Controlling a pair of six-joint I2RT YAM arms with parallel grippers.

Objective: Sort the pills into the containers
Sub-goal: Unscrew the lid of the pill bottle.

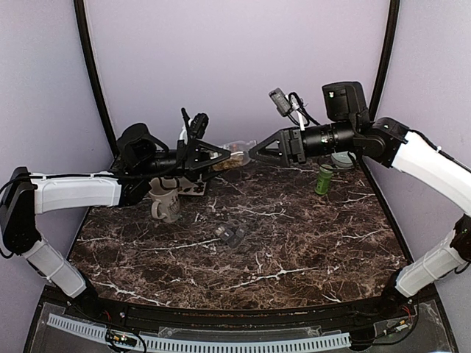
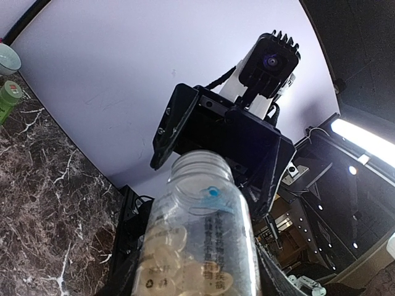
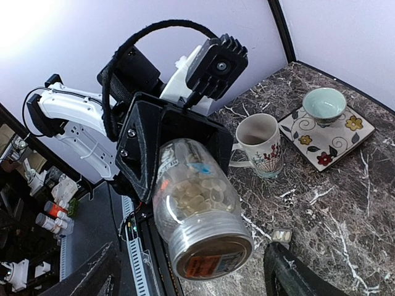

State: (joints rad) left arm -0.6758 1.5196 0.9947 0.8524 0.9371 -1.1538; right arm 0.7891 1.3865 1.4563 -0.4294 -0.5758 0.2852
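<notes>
You've got a dark marbled desk (image 1: 294, 243) with white veins. On its left rear part a white printed mug (image 1: 165, 202) stands upright, just beside a square flowered plate (image 3: 355, 132). A small pale bowl (image 3: 325, 103) sits on that plate, toward its far corner. Across at the right rear, a green bottle (image 1: 324, 180) stands on the desk, and a pale round dish (image 2: 6, 58) lies near it. Lilac walls (image 1: 235, 66) close in the back and sides.

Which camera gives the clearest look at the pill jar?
Right wrist: the pill jar fills the centre, with tan pills showing through its clear wall. Left wrist is also close, but the frame edge cuts off its lower part. Top external shows only a small, distant glimpse.
</notes>
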